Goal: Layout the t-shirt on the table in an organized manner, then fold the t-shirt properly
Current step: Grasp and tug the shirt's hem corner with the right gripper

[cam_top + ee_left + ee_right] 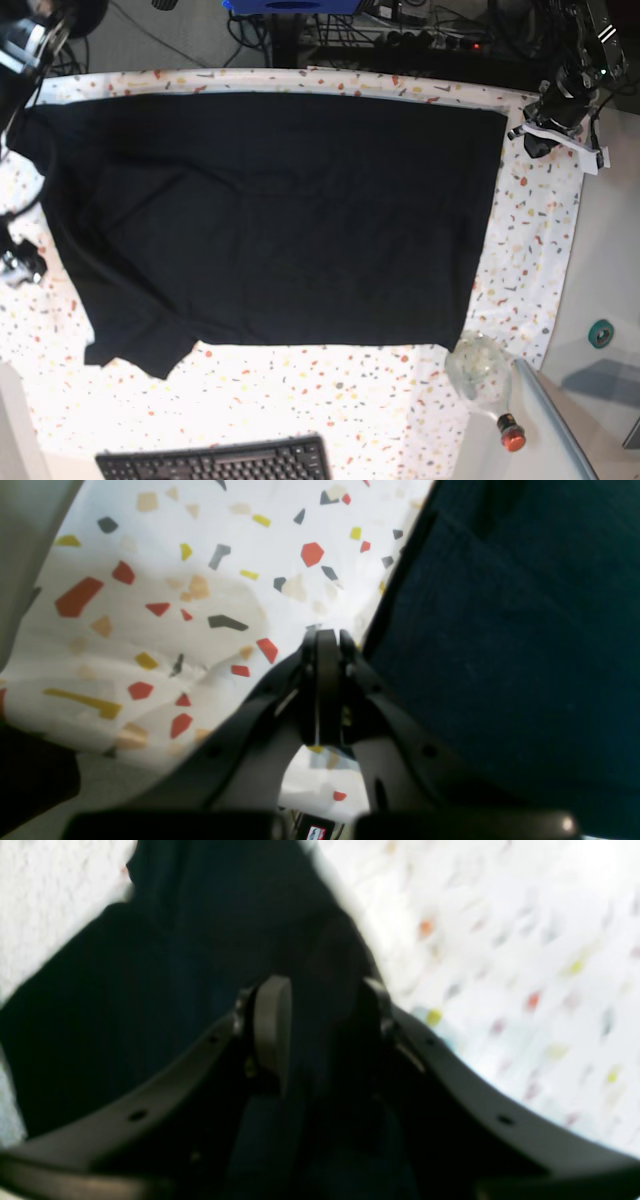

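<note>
Table (530,230): right pincer (320,1005) above t-shirt (150,990)

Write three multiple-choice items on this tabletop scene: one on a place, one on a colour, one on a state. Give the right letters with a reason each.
1. In the base view, where is the keyboard relative to the t-shirt?
A. On top of it
B. Near the bottom edge of the view, apart from it
C. By the shirt's top edge

2. What colour is the cap of the clear bottle?
A. Blue
B. Red
C. White

3. How is the left gripper in the left wrist view?
A. Shut, beside the shirt's edge
B. Wide open over the keyboard
C. Shut on the bottle

Key:
1 B: speckled table cloth shows between the keyboard and the shirt's lower edge.
2 B: the cap at the bottle's lower end is red.
3 A: its fingers meet with no gap, over the cloth next to the dark fabric.
</note>
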`<act>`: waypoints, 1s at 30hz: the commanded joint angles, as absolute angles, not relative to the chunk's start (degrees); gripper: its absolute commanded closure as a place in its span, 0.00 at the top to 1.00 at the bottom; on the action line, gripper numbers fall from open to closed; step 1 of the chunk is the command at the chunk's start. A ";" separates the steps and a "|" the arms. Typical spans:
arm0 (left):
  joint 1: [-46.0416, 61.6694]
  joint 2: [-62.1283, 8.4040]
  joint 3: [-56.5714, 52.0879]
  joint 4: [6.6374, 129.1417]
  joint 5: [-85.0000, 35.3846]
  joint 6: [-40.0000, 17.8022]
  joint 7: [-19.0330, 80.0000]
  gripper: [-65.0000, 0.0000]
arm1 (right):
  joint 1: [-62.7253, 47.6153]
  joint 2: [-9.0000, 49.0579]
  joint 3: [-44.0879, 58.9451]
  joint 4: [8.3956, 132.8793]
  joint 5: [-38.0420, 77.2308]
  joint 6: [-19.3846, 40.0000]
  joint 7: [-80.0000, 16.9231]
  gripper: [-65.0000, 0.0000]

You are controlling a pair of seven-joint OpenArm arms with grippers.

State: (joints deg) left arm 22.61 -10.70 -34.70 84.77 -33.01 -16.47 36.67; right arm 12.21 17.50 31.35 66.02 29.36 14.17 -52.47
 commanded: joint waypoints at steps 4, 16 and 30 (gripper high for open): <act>22.81 -11.47 -35.21 85.41 -33.63 -16.75 35.65 0.00 | 25.01 20.00 23.43 45.93 22.81 14.55 -42.24 0.34; 23.87 -13.58 -35.30 85.32 -33.63 -16.75 35.38 0.00 | 32.40 20.26 13.05 25.36 20.44 14.20 -26.59 0.49; 23.43 -13.58 -35.21 85.32 -33.63 -16.75 35.38 0.00 | 30.37 21.23 12.79 24.92 20.44 14.11 -25.63 0.47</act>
